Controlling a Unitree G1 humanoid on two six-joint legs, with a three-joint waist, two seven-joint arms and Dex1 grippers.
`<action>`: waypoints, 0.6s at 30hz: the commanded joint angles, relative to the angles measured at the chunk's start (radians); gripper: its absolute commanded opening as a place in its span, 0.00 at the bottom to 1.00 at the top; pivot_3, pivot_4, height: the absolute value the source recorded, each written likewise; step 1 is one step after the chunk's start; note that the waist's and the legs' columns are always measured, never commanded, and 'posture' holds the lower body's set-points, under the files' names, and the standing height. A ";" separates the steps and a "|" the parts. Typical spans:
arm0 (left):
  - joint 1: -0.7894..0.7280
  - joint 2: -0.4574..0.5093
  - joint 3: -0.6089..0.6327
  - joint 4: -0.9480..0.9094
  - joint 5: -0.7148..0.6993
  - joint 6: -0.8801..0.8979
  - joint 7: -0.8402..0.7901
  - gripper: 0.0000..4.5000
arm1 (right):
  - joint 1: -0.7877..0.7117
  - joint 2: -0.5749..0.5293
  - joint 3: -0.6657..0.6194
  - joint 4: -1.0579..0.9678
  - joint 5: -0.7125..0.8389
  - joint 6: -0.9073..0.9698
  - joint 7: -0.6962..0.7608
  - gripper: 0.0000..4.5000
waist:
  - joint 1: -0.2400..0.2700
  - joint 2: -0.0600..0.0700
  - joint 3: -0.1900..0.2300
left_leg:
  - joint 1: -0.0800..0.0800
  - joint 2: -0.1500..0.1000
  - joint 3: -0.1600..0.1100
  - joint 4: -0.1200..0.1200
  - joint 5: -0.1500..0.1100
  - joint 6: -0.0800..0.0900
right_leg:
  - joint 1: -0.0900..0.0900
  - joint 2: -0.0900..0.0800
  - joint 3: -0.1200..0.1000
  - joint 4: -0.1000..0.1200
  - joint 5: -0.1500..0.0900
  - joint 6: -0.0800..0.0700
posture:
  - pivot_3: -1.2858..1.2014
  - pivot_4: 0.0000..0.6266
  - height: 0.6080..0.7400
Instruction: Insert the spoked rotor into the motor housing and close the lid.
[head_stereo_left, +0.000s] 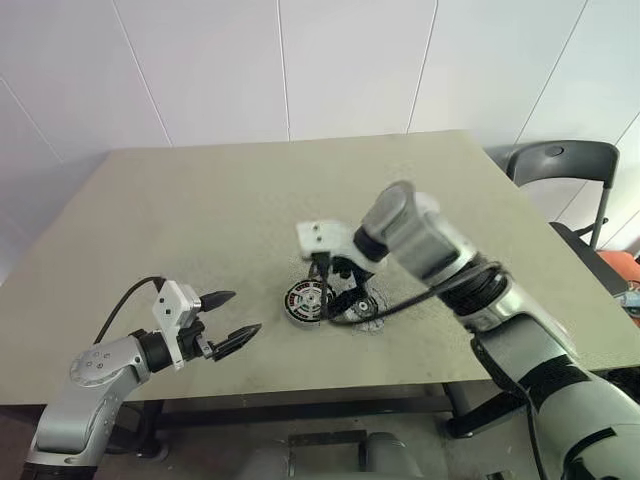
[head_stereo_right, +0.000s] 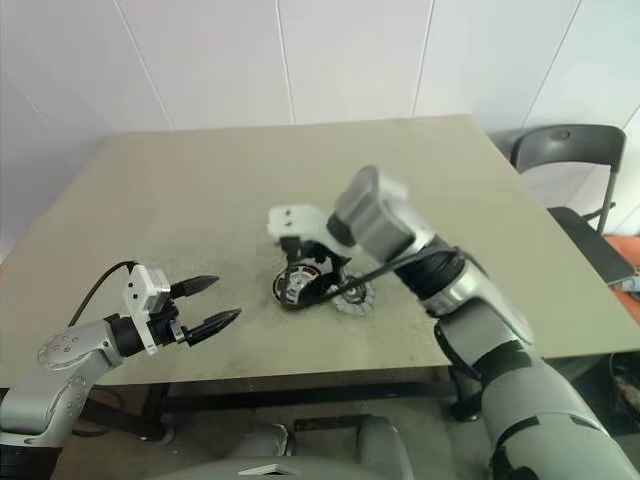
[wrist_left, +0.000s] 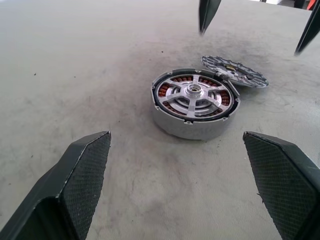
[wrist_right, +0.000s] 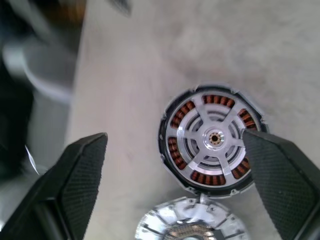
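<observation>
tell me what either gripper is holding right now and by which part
Nothing is held. The right gripper hangs open above the motor housing, where the spoked rotor already sits. The left gripper is open over bare table.

Silver-grey arms, black cables, textured black jaws

Grey-green table with motor parts
The motor housing stands on it; the lid lies touching its side
</observation>
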 joint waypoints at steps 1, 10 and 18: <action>-0.014 0.002 0.003 -0.006 -0.001 -0.017 -0.009 1.00 | 0.029 -0.033 -0.104 -0.034 0.105 0.179 -0.052 1.00 | 0.001 0.000 0.000 | -0.001 0.000 0.000 0.000 0.000 0.000 | -0.001 0.000 0.000 0.000 0.000 0.000 | 0.52 0.00 1.00; -0.035 0.006 0.000 0.020 0.004 -0.025 -0.027 1.00 | 0.205 -0.032 -0.467 -0.060 0.311 0.566 -0.321 1.00 | 0.003 0.000 0.000 | -0.014 0.000 0.001 0.002 0.000 0.000 | -0.013 0.001 0.000 0.000 0.005 -0.003 | 0.52 0.00 1.00; -0.054 0.003 -0.011 0.041 0.014 -0.030 -0.041 1.00 | 0.364 -0.097 -0.661 0.031 0.581 0.633 -0.498 1.00 | 0.006 -0.001 0.000 | -0.013 0.001 0.002 0.004 0.000 0.000 | -0.010 0.002 0.000 -0.001 0.003 -0.004 | 0.52 0.00 1.00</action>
